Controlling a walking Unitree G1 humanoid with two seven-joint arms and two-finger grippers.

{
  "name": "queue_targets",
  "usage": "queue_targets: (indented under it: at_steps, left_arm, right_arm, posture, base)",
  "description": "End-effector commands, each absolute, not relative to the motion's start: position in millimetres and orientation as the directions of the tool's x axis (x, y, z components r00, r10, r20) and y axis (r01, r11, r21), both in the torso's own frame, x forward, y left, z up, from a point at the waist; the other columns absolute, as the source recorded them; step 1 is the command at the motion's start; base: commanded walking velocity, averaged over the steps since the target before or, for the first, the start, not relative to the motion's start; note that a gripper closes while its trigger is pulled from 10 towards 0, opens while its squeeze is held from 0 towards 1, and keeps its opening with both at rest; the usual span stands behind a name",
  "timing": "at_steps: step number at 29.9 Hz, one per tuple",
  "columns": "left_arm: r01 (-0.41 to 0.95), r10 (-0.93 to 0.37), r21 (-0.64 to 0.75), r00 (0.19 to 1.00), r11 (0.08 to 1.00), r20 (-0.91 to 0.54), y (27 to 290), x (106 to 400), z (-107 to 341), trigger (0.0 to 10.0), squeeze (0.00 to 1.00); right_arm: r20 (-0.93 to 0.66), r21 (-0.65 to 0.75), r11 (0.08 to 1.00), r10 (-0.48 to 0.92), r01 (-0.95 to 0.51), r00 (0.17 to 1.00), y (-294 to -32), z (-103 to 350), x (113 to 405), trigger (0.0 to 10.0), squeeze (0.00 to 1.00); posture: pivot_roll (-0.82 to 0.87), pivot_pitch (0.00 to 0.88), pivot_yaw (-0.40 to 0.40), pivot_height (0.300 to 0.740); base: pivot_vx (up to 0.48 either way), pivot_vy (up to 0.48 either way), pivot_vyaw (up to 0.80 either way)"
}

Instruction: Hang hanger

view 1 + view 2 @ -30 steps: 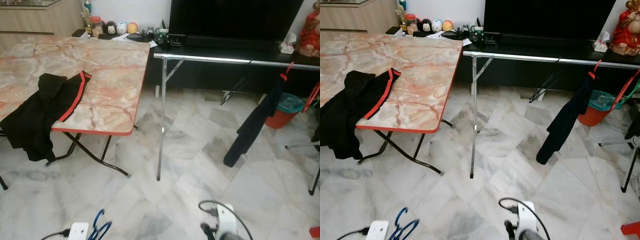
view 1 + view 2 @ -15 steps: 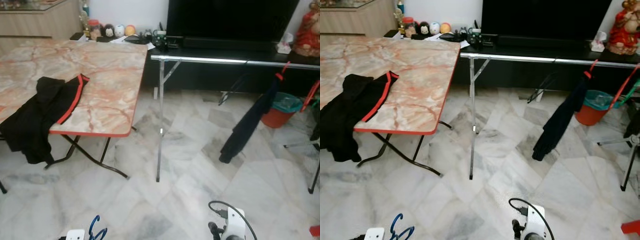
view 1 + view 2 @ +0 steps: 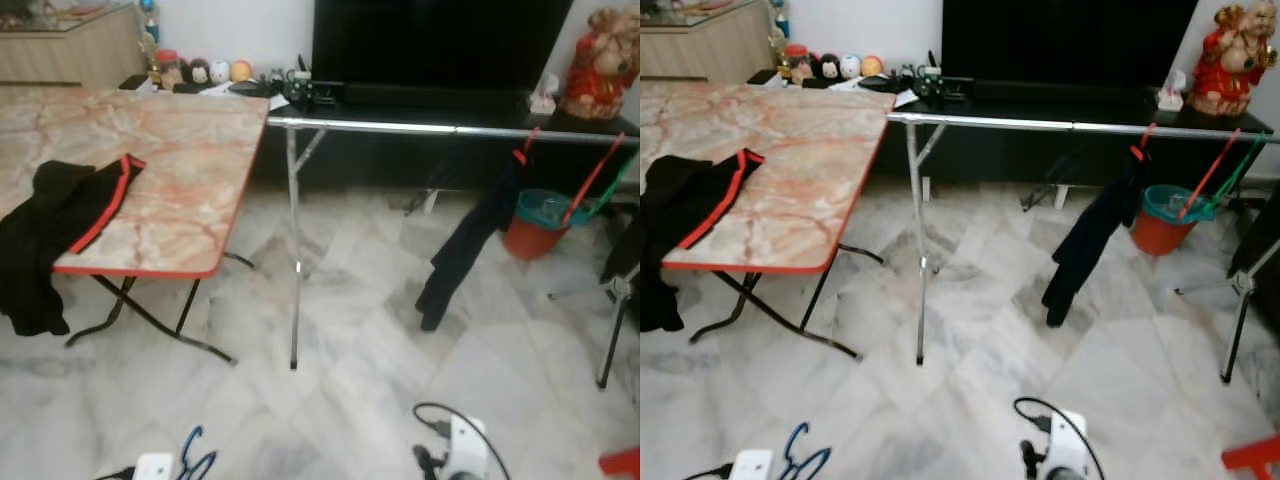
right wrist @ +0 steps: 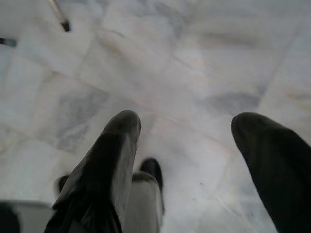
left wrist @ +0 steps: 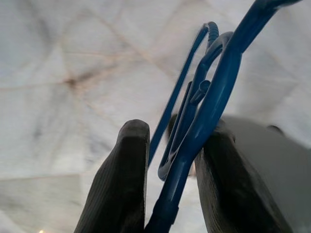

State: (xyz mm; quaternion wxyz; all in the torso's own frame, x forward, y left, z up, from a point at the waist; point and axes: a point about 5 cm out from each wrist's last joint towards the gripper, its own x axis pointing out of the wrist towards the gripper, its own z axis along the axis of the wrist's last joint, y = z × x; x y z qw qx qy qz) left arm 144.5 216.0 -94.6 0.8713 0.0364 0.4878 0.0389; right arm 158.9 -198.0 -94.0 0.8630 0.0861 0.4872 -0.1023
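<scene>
Before us spreads a pale marble floor point(image 3: 350, 330), and on it, ahead of our left claw point(image 5: 172, 145) and off to its outer side, stands a folding tabletop point(image 3: 170, 150) of pink marble pattern with a red edge. A black garment with red trim point(image 3: 60, 215) lies across its near corner and droops over the edge. Ahead of both claws, between them, a long silver clothes rail point(image 3: 440, 128) runs across on thin metal legs, in front of a dark television point(image 3: 440, 45) on a low black cabinet. A dark garment point(image 3: 465, 245) hangs from the rail on a red hanger point(image 3: 522, 150), well forward of our right claw point(image 4: 194, 145); an orange bin point(image 3: 535, 220) sits on the floor just beyond it.

Our left claw is well above the floor, clenched on a blue hanger point(image 5: 204, 111): the black fingers point(image 5: 121, 179) press on its stem from either side, and its curved hook rises beyond the tips. Our right claw hangs over bare marble with its fingers spread wide, grasping nothing.
</scene>
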Motion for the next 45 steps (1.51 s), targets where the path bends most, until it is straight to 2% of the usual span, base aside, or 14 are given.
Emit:
queue_targets:
  at_steps: [1, 17, 33, 41, 45]
  left_arm:
    - [-0.022, 0.122, 0.129, 0.515, 0.991, -0.849, 226, 143, -93, 10.0, 0.00]
    - [-0.039, 0.096, 0.090, 0.559, 0.995, -0.823, 223, 153, -89, 10.0, 0.00]
    - [-0.039, 0.107, 0.104, 0.575, 0.994, -0.811, 225, 159, -86, 10.0, 0.00]
    - [-0.037, 0.106, 0.103, 0.576, 0.994, -0.811, 224, 157, -87, 10.0, 0.00]
    - [-0.033, 0.101, 0.100, 0.578, 0.994, -0.810, 221, 157, -87, 10.0, 0.00]
  right_arm:
    - [-0.848, 0.063, 0.967, -0.080, 0.248, 0.525, -193, -92, 166, 10.0, 0.00]
    - [-0.853, 0.047, 0.969, -0.087, 0.243, 0.514, -199, -93, 161, 10.0, 0.00]
    - [-0.847, 0.054, 0.968, -0.086, 0.245, 0.525, -199, -90, 167, 10.0, 0.00]
    - [-0.840, 0.050, 0.974, -0.080, 0.223, 0.537, -192, -89, 174, 10.0, 0.00]
    - [-0.840, 0.048, 0.975, -0.079, 0.219, 0.537, -194, -88, 174, 10.0, 0.00]
  posture:
    - [0.02, 0.000, -0.032, 0.740]
    - [0.02, 0.000, -0.024, 0.740]
    - [0.04, 0.000, -0.040, 0.740]
    - [0.03, 0.000, -0.037, 0.740]
    - [0.03, 0.000, -0.037, 0.740]
  base:
    - [0.000, 0.000, 0.00]
    - [0.000, 0.000, 0.00]
    - [0.288, 0.000, -0.08]
    - [0.309, 0.000, 0.00]
    - [0.317, 0.000, -0.56]
